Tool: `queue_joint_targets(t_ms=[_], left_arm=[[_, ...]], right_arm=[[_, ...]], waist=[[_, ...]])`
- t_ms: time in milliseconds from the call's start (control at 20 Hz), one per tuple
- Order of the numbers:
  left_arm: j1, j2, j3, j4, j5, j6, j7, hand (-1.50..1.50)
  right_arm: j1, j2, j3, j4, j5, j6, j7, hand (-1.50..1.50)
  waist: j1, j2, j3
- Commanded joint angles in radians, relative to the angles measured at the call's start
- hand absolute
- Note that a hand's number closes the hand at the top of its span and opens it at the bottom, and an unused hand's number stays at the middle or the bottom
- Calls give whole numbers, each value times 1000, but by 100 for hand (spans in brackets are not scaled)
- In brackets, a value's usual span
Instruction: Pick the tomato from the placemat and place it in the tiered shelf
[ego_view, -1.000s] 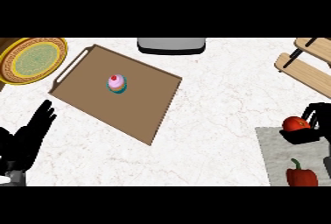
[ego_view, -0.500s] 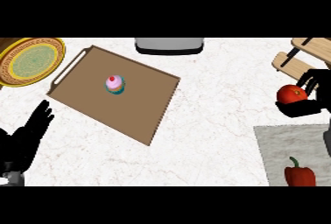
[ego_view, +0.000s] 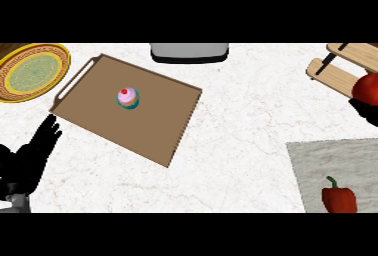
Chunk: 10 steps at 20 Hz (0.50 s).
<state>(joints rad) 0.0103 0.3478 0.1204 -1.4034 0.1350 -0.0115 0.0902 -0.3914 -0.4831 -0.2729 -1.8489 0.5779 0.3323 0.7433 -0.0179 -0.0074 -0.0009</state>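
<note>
Cupcake (ego_view: 127, 97) on tray (ego_view: 159, 135); right robot hand (ego_view: 367, 111) gripping tomato (ego_view: 366, 88) beside shelf (ego_view: 341, 75).

Head view of the worktop (ego_view: 236, 125). Right hand (ego_view: 367, 111) at the right edge, curled under the tomato (ego_view: 367, 87) beside the wooden shelf (ego_view: 341, 70). Left hand (ego_view: 26, 160) rests open, lower left. A cupcake (ego_view: 127, 97) sits on the brown tray (ego_view: 148, 120); a red pepper (ego_view: 339, 197) lies on the grey placemat (ego_view: 325, 160); a patterned plate (ego_view: 29, 72) is upper left.
</note>
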Motion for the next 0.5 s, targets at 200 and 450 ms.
queue_joint_targets(t_ms=[200, 450], left_arm=[[28, -14, -2, -94, -4, 4, 53, 0], [-31, -2, 24, 59, -18, -45, -31, 0]], right_arm=[[-114, -126, -213, -183, -201, 147, 191, 150], [-227, -166, -154, -185, -147, 98, 289, 150]], waist=[[15, 2, 1], [18, 7, -1]])
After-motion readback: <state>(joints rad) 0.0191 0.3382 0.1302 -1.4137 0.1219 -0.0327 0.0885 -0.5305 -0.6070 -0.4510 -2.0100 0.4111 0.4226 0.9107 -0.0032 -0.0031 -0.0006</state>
